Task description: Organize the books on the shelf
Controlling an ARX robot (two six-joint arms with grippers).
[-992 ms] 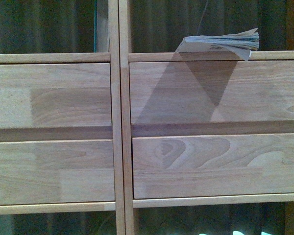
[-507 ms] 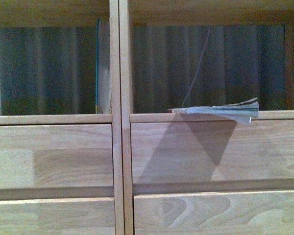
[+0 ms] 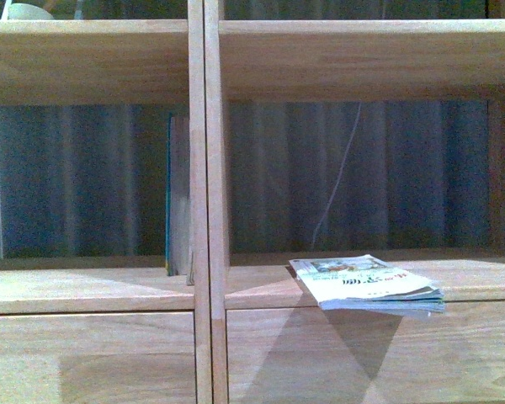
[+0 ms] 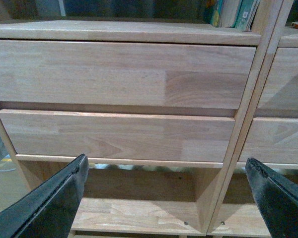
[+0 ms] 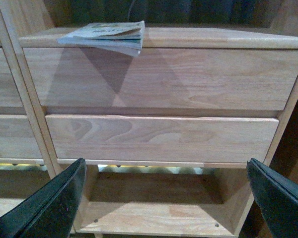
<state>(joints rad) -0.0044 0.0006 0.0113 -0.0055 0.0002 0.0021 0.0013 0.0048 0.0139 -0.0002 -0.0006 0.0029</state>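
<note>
Left gripper [image 4: 164,198]: jaws are standing wide apart, holding nothing, and facing the drawer fronts [image 4: 119,74] of the shelf [image 3: 93,290].

Left column: the teal-edged volume [image 3: 170,194] is standing upright on the board above the drawers, pressing against the central divider [image 3: 204,210].

Right column: the paperback [image 3: 366,282] is lying flat on the same level, near the divider, cover up. Its front corner is overhanging the board edge and casting a triangular shadow on the drawer front below.

Right gripper [image 5: 164,198]: jaws are likewise gaping wide, empty, and sitting well below the paperback.
</note>
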